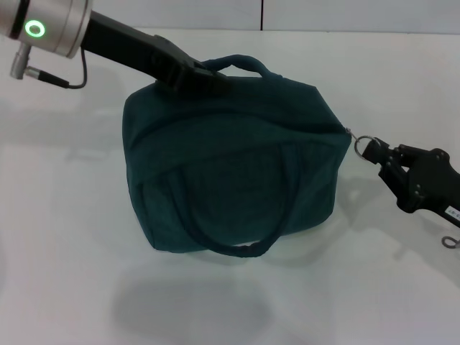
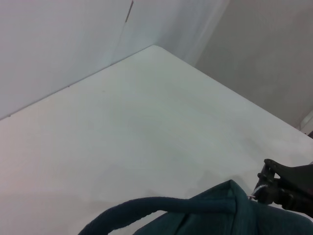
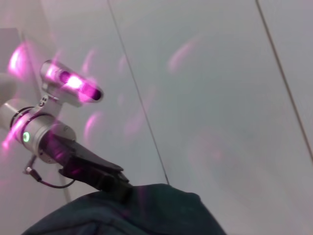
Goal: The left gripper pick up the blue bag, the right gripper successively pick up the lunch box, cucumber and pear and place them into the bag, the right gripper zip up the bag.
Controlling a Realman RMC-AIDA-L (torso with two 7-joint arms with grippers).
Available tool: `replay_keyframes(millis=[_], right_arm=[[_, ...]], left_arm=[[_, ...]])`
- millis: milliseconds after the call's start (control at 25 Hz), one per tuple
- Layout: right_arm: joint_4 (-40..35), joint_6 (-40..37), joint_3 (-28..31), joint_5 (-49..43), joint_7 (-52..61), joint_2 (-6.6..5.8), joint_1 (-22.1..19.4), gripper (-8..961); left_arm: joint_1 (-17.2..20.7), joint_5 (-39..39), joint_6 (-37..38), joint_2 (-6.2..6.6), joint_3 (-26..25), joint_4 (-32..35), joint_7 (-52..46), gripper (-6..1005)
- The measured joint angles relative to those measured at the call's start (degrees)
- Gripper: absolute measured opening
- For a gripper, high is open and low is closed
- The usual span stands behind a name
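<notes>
Two grippers are at the blue bag (image 1: pixel 233 162), one at each end. Bag sits on the white table (image 1: pixel 65 237), bulging, top closed over, nothing of its contents visible. Front carry handle (image 1: pixel 237 248) droops down the near side in a loop, touching the tabletop. At the bag's right end, the right gripper (image 1: pixel 377 154) is pinched on the metal ring of the zipper pull (image 1: pixel 363 142), just beside the corner of the fabric; the left wrist view shows the same grip (image 2: pixel 261 188). Farther back, the left gripper (image 1: pixel 205 75) is clenched on the rear handle (image 1: pixel 244 63) at the bag's top left, holding it raised. Beyond, the table meets a pale wall (image 2: pixel 58 39).
</notes>
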Motion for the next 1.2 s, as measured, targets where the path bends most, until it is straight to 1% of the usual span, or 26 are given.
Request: replay_keyframes(millis=[160, 320, 480, 640, 760, 920, 1000, 1080, 1200], right_arm=[[0.3, -0.6, 0.0, 0.1, 0.2, -0.06, -0.9, 19], [0.7, -2.7, -0.1, -0.2, 0.3, -0.05, -1.8, 25], [0.8, -3.0, 0.0, 0.0, 0.2, -0.03, -2.7, 30], [0.9, -2.7, 0.6, 0.2, 0.1, -0.03, -3.3, 36], [1.3, -2.6, 0.9, 0.3, 0.2, -0.03, -3.3, 40], [2.1, -1.3, 2.7, 0.4, 0.2, -0.03, -3.0, 179], [2.1, -1.6, 4.4, 0.4, -1.0, -0.03, -3.2, 249], [2.0, -3.6, 6.3, 0.4, -2.8, -0.19, -3.4, 342], [0.4, -6.8, 7.7, 0.3, -2.8, -1.05, -3.0, 482]], left_arm=[[1.1, -1.3, 0.0, -0.07, -0.1, -0.1, 0.7, 43], [2.3, -3.3, 0.0, -0.13, 0.0, -0.2, 1.4, 129], [4.4, -8.2, 0.0, -0.1, -0.8, -0.2, 3.4, 206], [6.7, -13.6, 0.0, -0.53, -4.8, -0.6, 7.8, 282], [8.2, -17.7, 0.0, -0.57, -6.1, -2.6, 10.9, 359], [9.6, -21.0, 0.5, -0.26, -6.2, -4.9, 13.5, 474], [10.4, -22.4, 1.0, -0.39, -6.2, -5.5, 15.1, 478], [11.5, -24.3, 1.8, -0.65, -6.2, -5.9, 17.5, 481], [13.4, -27.1, 2.7, -0.96, -6.2, -6.2, 20.8, 486]])
